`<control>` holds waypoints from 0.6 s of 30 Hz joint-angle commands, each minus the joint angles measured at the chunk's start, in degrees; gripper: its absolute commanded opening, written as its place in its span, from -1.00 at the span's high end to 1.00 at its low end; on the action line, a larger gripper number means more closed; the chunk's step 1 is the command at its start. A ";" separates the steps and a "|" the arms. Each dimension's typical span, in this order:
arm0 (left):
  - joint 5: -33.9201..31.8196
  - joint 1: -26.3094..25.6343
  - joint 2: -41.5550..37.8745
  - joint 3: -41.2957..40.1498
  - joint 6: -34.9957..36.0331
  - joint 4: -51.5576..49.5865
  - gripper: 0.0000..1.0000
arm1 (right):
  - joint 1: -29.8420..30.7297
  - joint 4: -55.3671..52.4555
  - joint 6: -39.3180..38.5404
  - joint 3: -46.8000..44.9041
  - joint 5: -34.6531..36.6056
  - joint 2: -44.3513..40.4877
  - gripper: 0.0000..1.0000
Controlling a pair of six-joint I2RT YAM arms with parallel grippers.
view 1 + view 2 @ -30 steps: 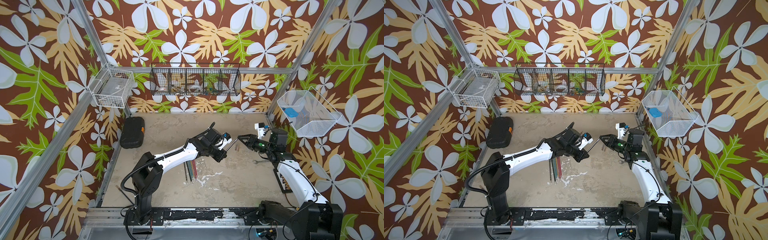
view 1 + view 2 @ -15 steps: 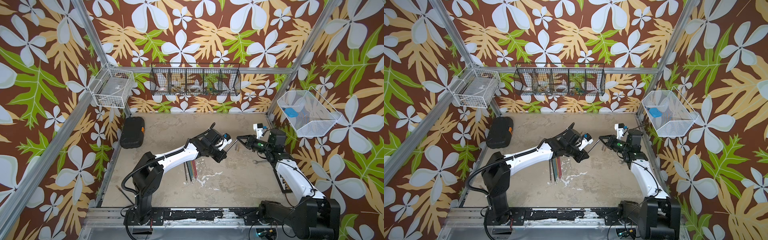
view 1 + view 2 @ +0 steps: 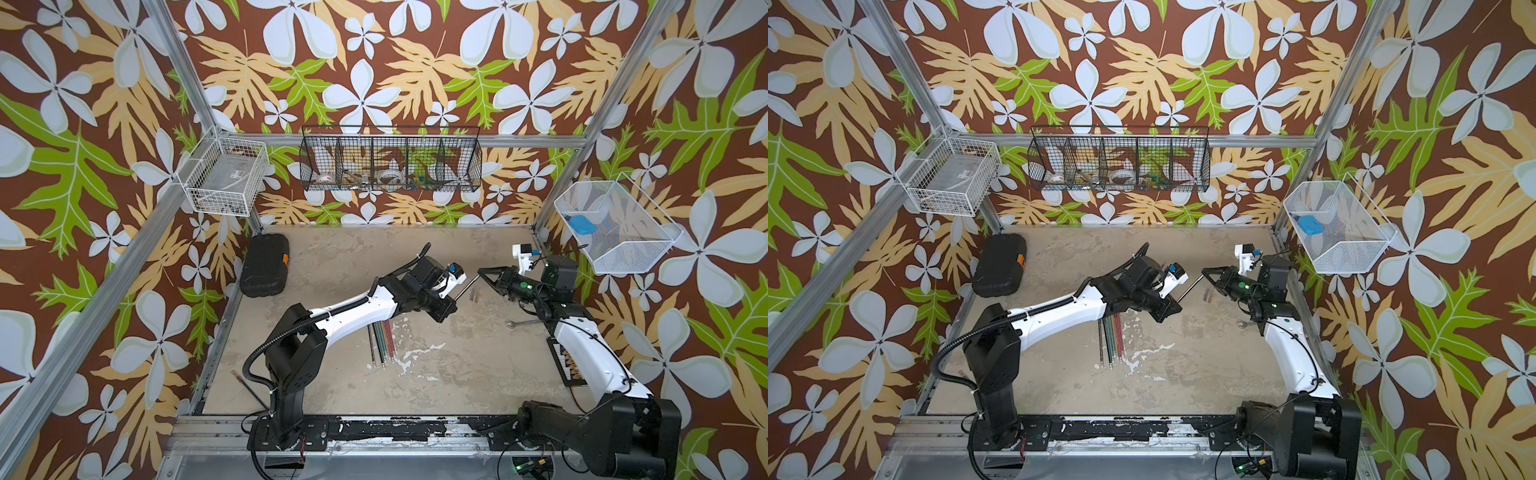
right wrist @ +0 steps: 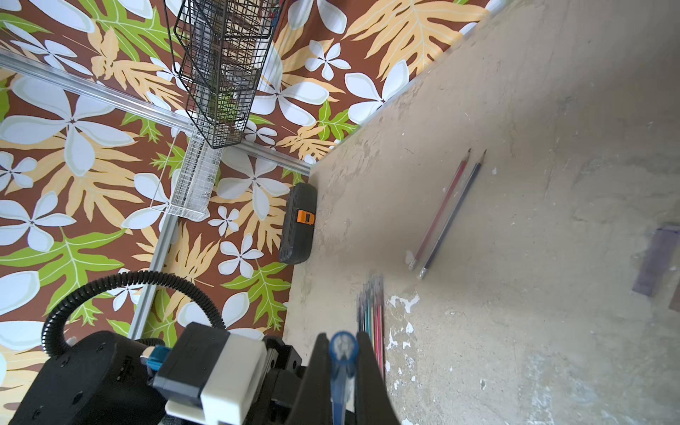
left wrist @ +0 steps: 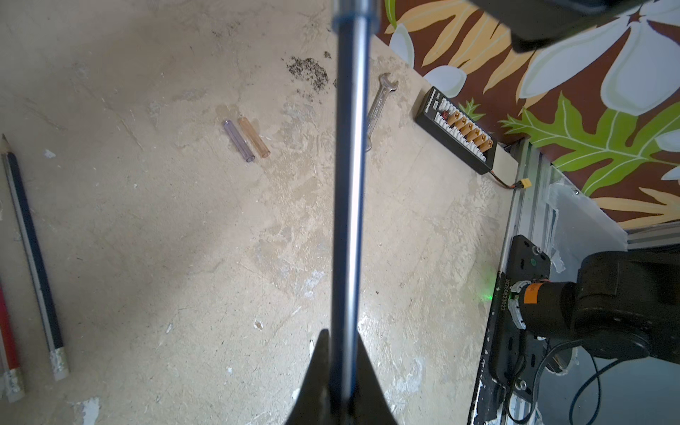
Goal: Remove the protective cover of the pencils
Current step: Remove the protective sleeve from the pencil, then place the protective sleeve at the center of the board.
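My left gripper (image 5: 342,340) is shut on a dark blue pencil (image 5: 351,184) and holds it above the table, pointing at the right arm. The translucent blue protective cover (image 4: 343,347) sits on that pencil's far end, and my right gripper (image 4: 342,344) is shut on it. In both top views the pencil (image 3: 467,288) (image 3: 1190,290) bridges the two grippers (image 3: 454,300) (image 3: 482,273). Several more pencils (image 3: 382,340) (image 3: 1113,336) lie bunched under the left arm. A red and a dark one (image 4: 441,209) lie apart from the bunch.
A purple cover (image 5: 239,141) and an orange cover (image 5: 254,138) lie loose on the table. A wrench (image 5: 379,106) and a black connector board (image 5: 456,132) lie by the right wall. A black case (image 3: 266,266) sits at the back left.
The right gripper's jaws have closed on the cover at the pencil's end. Both arms have hardly moved.
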 commanded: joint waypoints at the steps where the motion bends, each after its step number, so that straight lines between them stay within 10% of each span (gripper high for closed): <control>1: 0.91 -0.10 -1.16 -0.06 0.33 -3.69 1.00 | -2.22 3.84 -0.71 1.89 7.02 1.46 1.00; 11: 0.40 -0.25 -2.25 -0.37 0.60 -3.64 1.00 | -3.40 -0.34 -3.91 8.04 10.80 5.54 1.00; 18: 0.20 -0.18 -2.41 -0.15 0.55 -3.74 1.00 | -3.23 -11.24 -10.97 3.40 29.09 11.59 1.00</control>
